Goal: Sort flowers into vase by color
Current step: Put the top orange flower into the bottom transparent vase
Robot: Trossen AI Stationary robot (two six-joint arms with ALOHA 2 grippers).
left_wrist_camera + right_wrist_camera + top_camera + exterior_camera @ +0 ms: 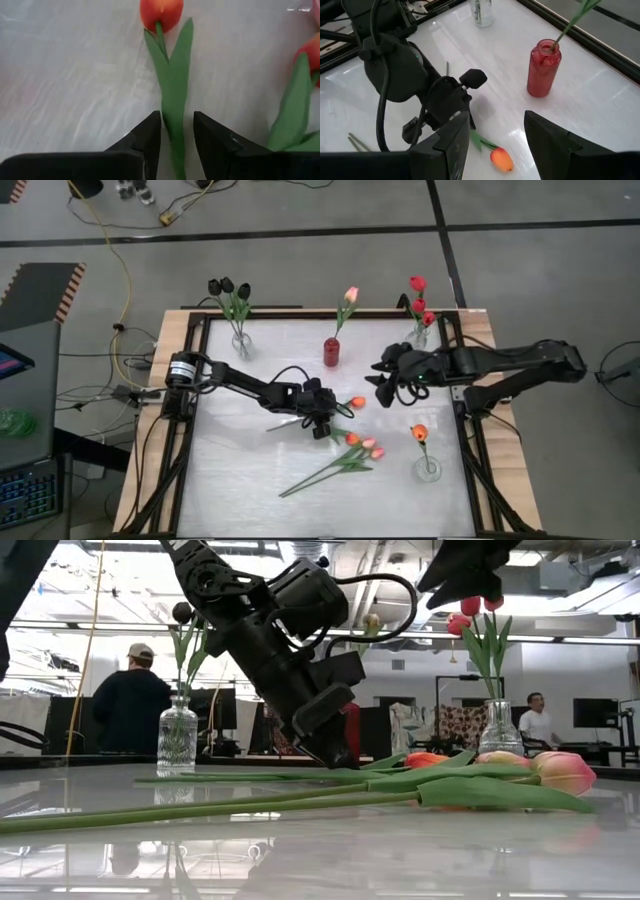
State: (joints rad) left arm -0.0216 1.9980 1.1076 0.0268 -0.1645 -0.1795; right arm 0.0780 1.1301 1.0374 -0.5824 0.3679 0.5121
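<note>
Four vases ring the table (250, 480) | left gripper (177, 134) mid-table, jaws closing on the orange tulip (161, 12) by its stem and leaf, likely to carry it | right gripper (492, 137) waits spread near the red vase (541, 69) | loose tulips (352, 452) toward the near edge.

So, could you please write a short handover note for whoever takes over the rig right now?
Left gripper: low at table centre, fingers either side of an orange tulip's stem.
Right gripper: open, empty, raised right of the red vase.
Done: three black tulips in the back-left vase, one pink in the red vase, three red back right, one orange front right.
Left: the tulip between the left fingers, plus the loose bunch lying front centre.
</note>
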